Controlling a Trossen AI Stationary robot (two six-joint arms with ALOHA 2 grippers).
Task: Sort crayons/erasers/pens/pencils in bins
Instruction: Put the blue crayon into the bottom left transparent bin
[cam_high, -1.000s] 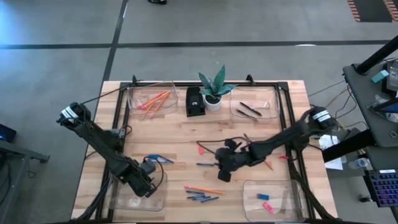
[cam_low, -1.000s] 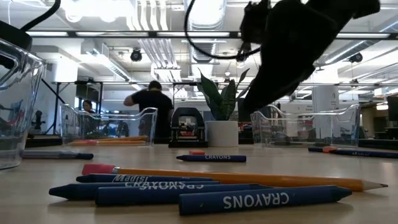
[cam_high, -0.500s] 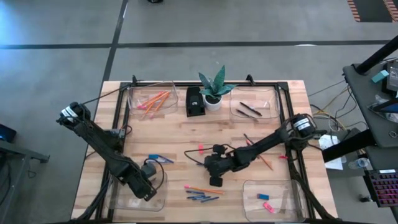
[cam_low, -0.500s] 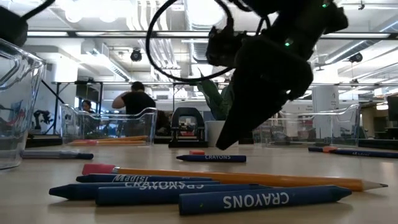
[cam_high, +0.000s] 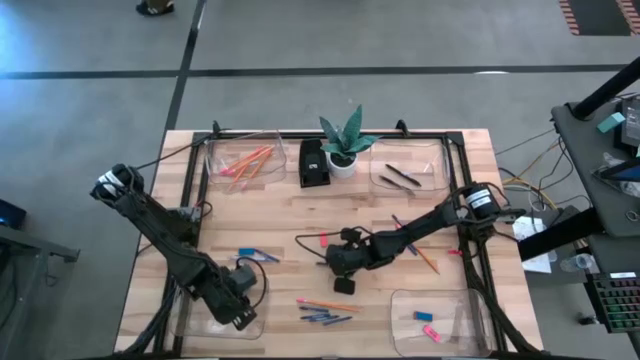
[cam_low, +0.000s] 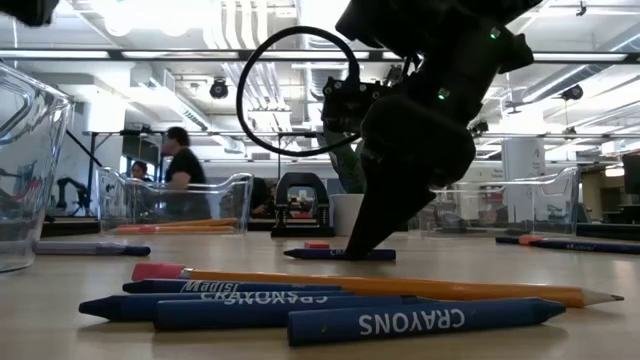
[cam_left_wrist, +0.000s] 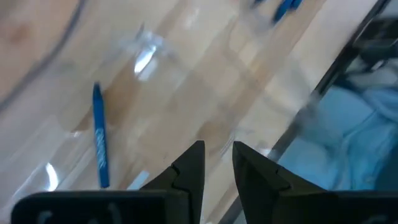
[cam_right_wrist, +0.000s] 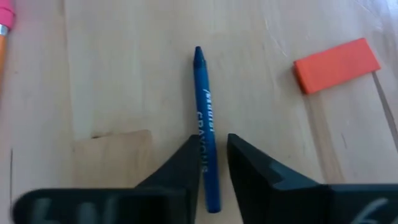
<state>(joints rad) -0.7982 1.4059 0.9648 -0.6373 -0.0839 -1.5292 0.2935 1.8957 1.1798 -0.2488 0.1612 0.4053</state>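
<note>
Both your arms reach low over the table, grippers pointed down.

Your right gripper (cam_high: 337, 263) stretches in toward the table's middle, its fingers (cam_right_wrist: 180, 171) narrowed to a slim gap at the surface; your left gripper (cam_high: 240, 310) hangs at the near left corner, fingers (cam_left_wrist: 189, 168) slightly parted.

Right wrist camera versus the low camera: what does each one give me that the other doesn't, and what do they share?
Only the right wrist view shows the right gripper from above, its dark fingers straddling the short blue crayon, and a tray-less stretch of wooden table.

Only the low view shows the row of blue crayons and the whole long orange pencil nearest the camera, the clear plastic bins at the far edge, and a person beyond.

Both show that lone crayon and the small orange-red eraser block.
</note>
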